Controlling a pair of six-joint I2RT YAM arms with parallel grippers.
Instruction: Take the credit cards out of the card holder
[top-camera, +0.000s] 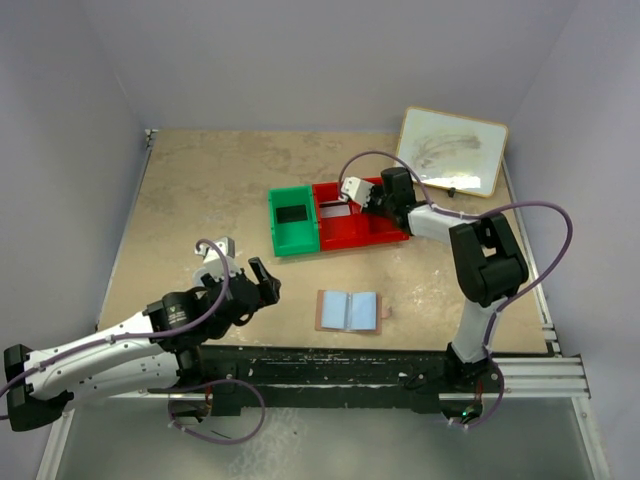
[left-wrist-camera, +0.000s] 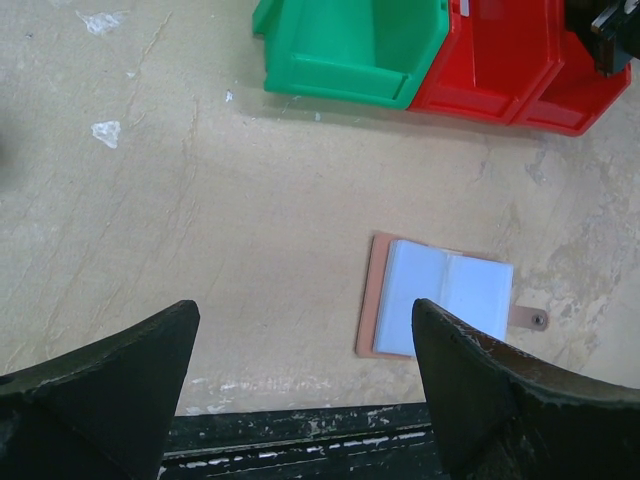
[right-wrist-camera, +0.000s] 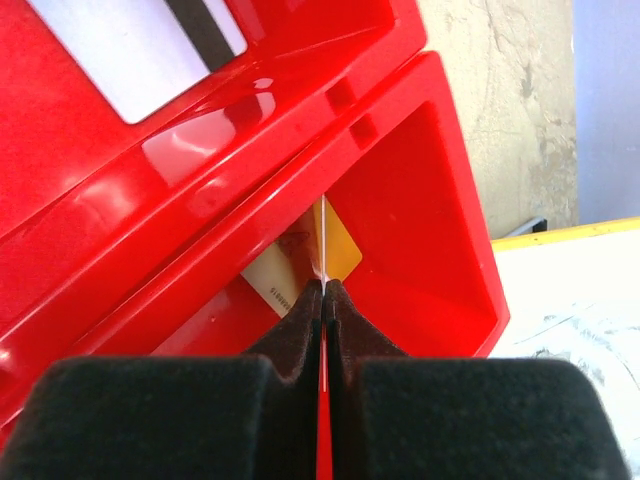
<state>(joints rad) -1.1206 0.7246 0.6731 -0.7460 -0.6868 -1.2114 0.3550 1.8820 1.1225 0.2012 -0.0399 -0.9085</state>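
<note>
Mottled beige with pale flecks on the counter (top-camera: 200, 200); near its front edge, tan-pink outside and pale blue-grey inside on the wallet (top-camera: 348, 311). Toward the far edge, a green bin (top-camera: 297, 240) with a black card (top-camera: 292, 214) and red bins (top-camera: 340, 232), one with a grey-white card (right-wrist-camera: 130, 50) striped dark. Black foam on the right gripper (right-wrist-camera: 323, 288), a white edge on the pinched card (right-wrist-camera: 323, 240), gold-yellow behind, and at the far right corner a white board (top-camera: 452, 150) smudged grey, framed in pale wood.

The white-grey card (right-wrist-camera: 130, 50) is cut off above.
</note>
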